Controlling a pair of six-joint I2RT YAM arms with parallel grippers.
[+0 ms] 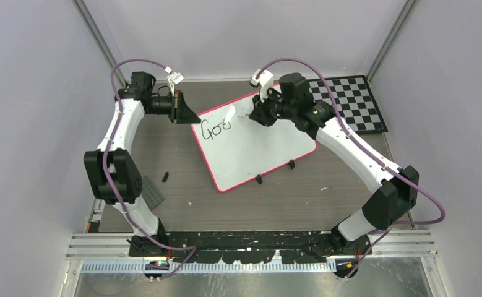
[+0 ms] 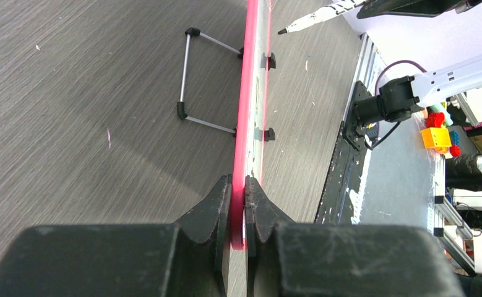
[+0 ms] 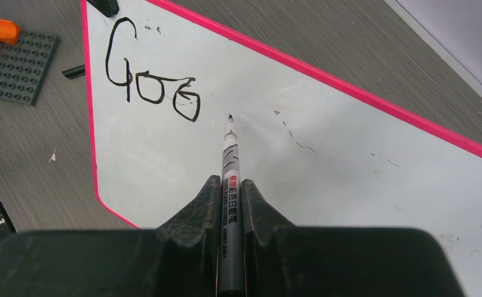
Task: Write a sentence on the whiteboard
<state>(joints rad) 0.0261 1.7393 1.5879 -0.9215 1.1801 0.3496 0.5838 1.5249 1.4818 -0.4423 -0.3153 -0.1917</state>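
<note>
Right end effector (image 3: 229,185) closed on marker (image 3: 231,154), tip close to whiteboard (image 3: 325,185), beside sentence (image 3: 151,83) reading only "Goo". Left end effector (image 2: 238,185) pinched shut on board's pink rim. Board tilted on desk (image 1: 226,204), propped by wire stand (image 2: 192,74). Judged light, stiff, slick-faced; best held by rim. No containers seen.
</note>
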